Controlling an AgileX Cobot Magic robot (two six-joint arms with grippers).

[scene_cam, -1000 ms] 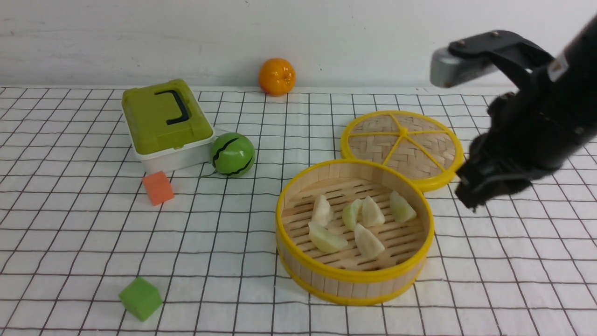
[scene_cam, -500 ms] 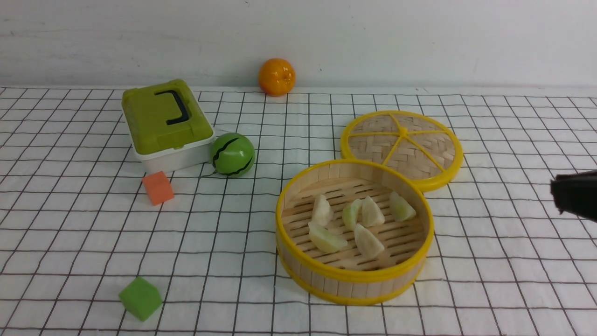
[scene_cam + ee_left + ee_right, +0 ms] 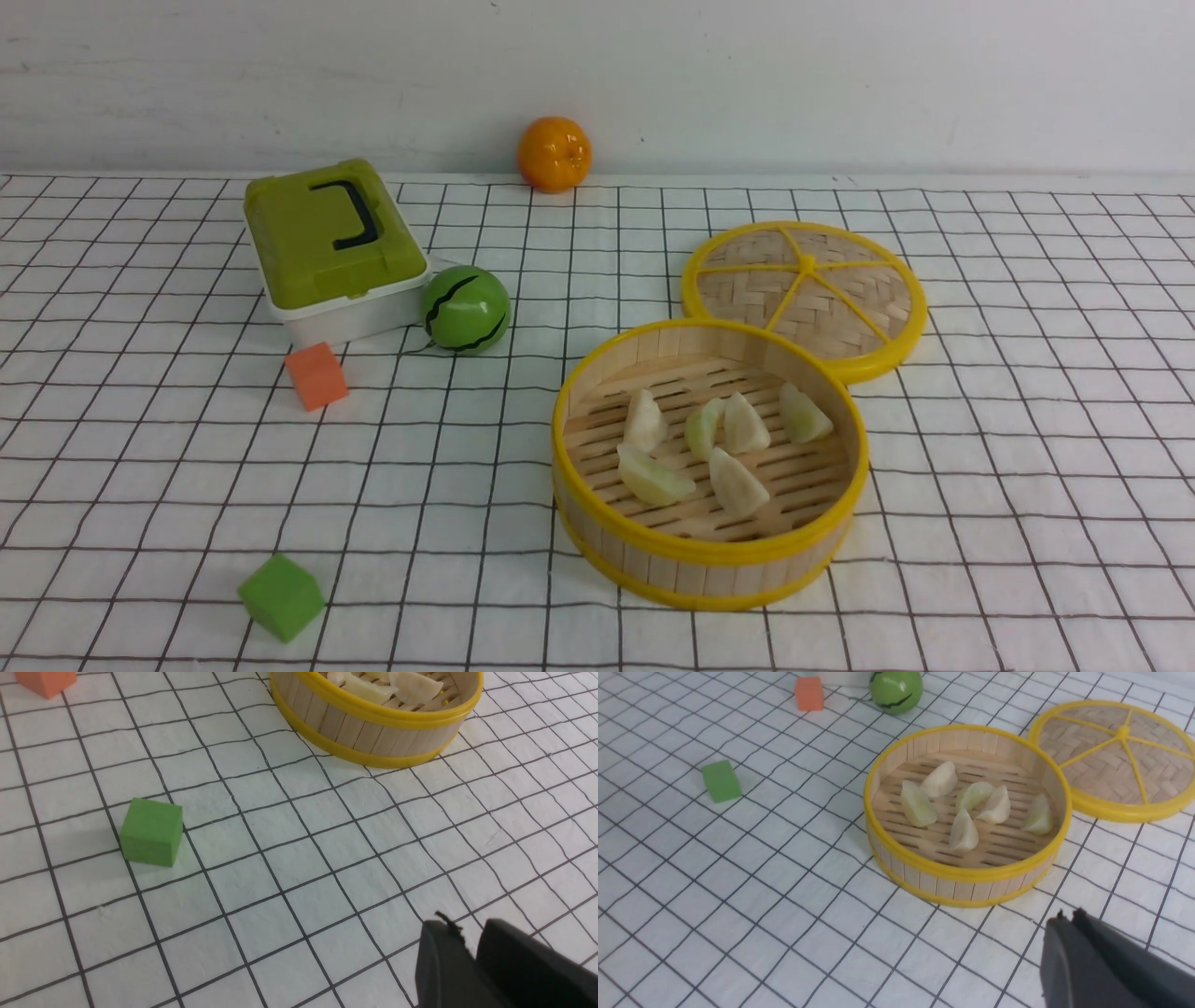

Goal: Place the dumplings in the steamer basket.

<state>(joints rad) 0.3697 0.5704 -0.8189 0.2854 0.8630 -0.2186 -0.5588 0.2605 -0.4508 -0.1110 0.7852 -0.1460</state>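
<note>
The steamer basket [image 3: 709, 551] stands right of centre on the checked cloth, round, with yellow rims. Several pale dumplings [image 3: 747, 425] lie on its slatted floor. Neither arm shows in the front view. In the right wrist view my right gripper [image 3: 1069, 914] is shut and empty, hanging over bare cloth a little short of the steamer basket [image 3: 966, 875] and its dumplings [image 3: 964, 833]. In the left wrist view my left gripper [image 3: 466, 924] shows a narrow gap between its tips with nothing in it, well back from the steamer basket [image 3: 373, 732].
The flat woven lid [image 3: 805, 289] lies behind the basket, touching its rim. A green lidded box [image 3: 327, 243], a green striped ball [image 3: 465, 310] and an orange cube [image 3: 316, 375] sit at the left. An orange [image 3: 555, 153] rests by the wall. A green cube [image 3: 281, 597] lies front left.
My right arm has pulled back from beside the basket and left the front view on the right. The basket and dumplings have not moved.
</note>
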